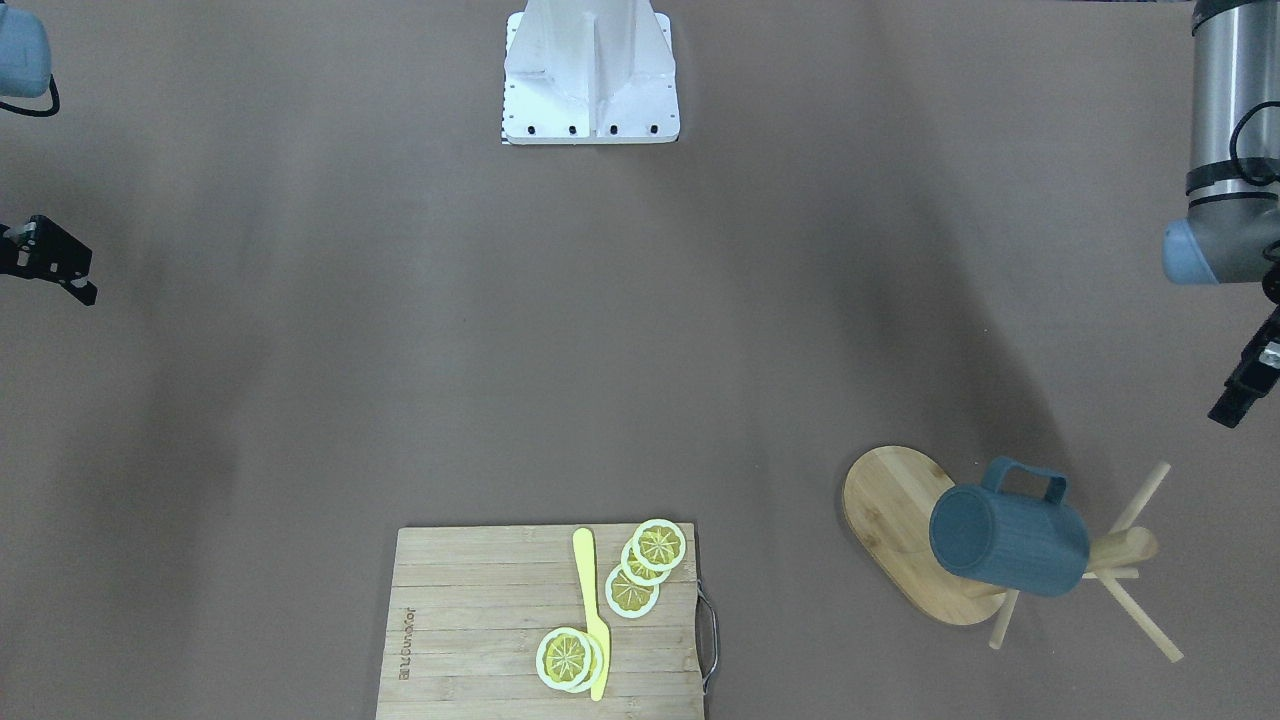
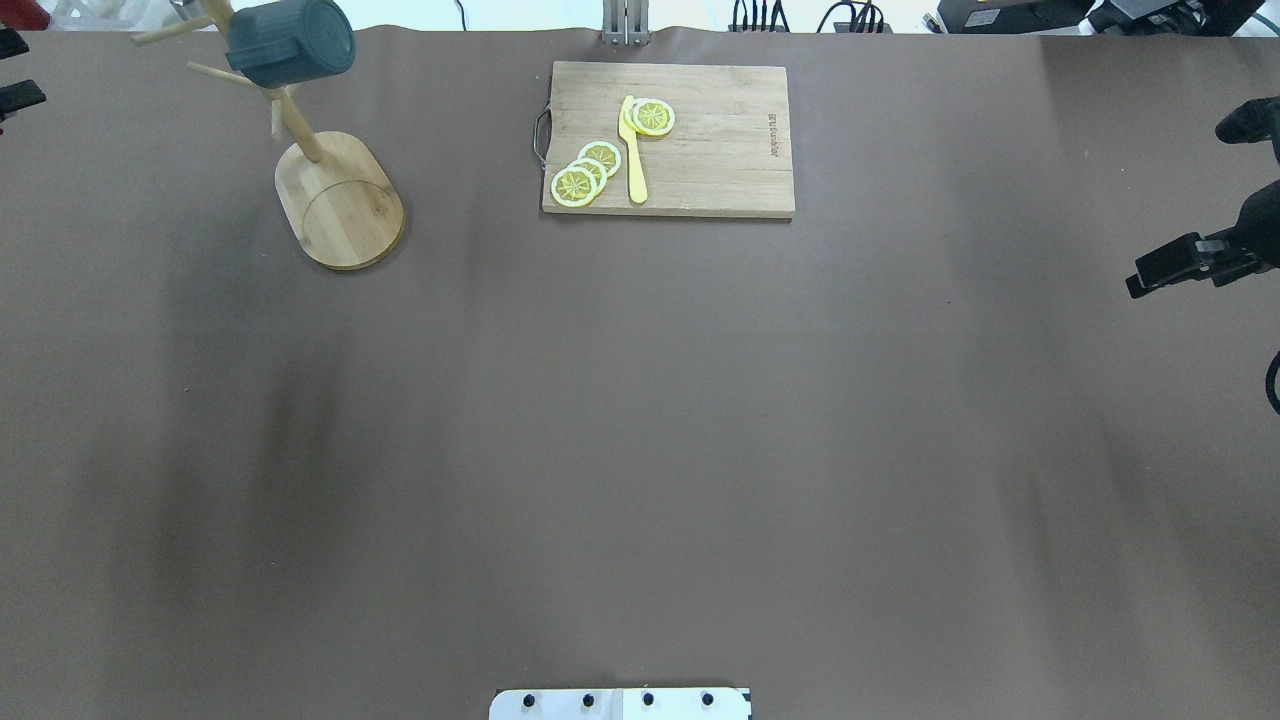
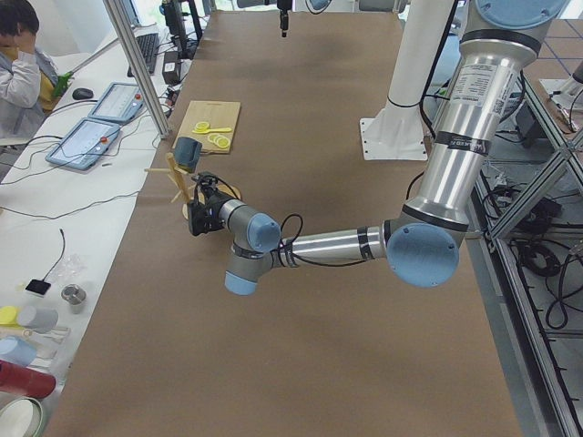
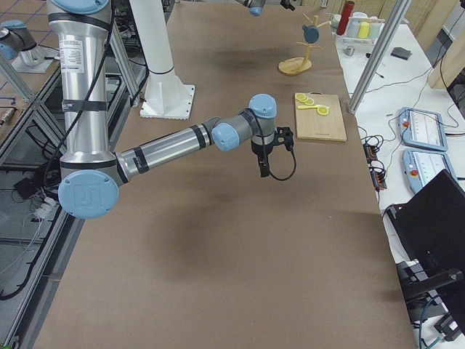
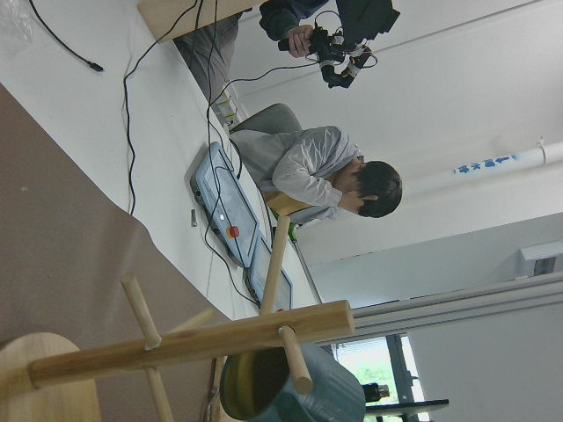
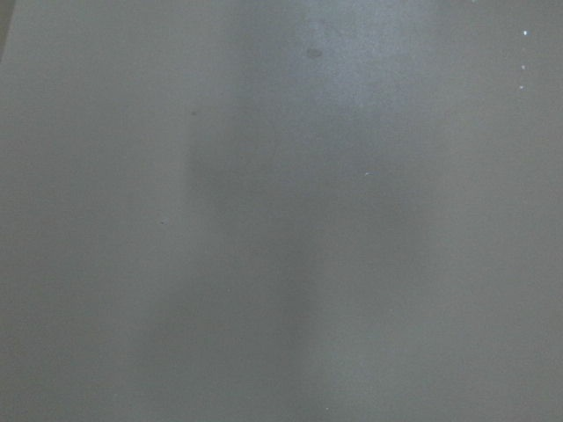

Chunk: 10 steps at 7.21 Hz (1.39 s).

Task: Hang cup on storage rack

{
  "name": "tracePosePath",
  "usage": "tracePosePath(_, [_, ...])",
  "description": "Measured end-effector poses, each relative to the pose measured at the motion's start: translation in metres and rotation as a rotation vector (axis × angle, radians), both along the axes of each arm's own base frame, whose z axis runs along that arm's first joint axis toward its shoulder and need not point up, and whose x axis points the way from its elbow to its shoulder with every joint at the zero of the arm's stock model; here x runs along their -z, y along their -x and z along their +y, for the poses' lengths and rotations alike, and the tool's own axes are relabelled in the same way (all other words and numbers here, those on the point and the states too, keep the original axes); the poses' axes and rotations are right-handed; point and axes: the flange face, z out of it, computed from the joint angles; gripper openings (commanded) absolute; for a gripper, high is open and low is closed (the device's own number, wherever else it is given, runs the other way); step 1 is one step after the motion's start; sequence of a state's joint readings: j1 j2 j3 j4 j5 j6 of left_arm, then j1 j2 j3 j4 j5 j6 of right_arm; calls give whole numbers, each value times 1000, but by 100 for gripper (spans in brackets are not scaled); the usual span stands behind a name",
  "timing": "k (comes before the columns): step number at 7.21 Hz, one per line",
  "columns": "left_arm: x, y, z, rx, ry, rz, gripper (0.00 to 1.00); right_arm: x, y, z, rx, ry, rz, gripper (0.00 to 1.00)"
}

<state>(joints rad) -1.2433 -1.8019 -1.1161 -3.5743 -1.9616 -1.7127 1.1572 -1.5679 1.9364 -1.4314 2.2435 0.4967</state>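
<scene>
The dark teal-blue cup (image 1: 1010, 540) hangs with its mouth over a peg of the bamboo storage rack (image 1: 895, 515), tilted, with its mouth towards the rack's base. It also shows at the table's far left in the overhead view (image 2: 290, 42), and its yellow-olive inside shows in the left wrist view (image 5: 251, 391) under the rack's post (image 5: 193, 343). My left gripper (image 1: 1240, 395) is at the frame edge, apart from the cup, open and empty. My right gripper (image 2: 1150, 278) hangs over bare table far from the rack; I cannot tell whether it is open or shut.
A slatted wooden cutting board (image 2: 720, 140) with lemon slices (image 2: 585, 175) and a yellow knife (image 2: 632, 150) lies at the far middle. The robot's white base (image 1: 590, 75) stands at the near edge. An operator (image 5: 317, 171) sits beyond the table.
</scene>
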Motion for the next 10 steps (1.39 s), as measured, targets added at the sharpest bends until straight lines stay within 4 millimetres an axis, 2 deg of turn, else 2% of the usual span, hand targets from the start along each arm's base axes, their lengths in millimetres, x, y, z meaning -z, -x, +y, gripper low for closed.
tracePosePath(1, [-6, 10, 2, 39, -39, -153, 83, -2, -7, -1, -13, 2, 4, 100])
tracePosePath(3, [-21, 44, -6, 118, -75, -402, 83, -8, -19, -3, -39, 9, 12, 100])
tracePosePath(5, [-50, 70, -4, 137, -129, -712, 83, -26, -48, -10, -96, 36, 31, 100])
tracePosePath(6, [-55, 80, -6, 120, -129, -820, 83, -45, -70, -14, -122, 57, 46, 100])
tracePosePath(7, [-51, 86, -9, 76, -103, -892, 85, -72, -96, -18, -132, 74, 63, 100])
tracePosePath(9, [-51, 106, -9, -70, -14, -952, 86, -148, -153, -20, -109, 107, 97, 100])
tracePosePath(10, [-58, 119, -6, -165, 38, -925, 87, -180, -169, -17, -80, 118, 104, 100])
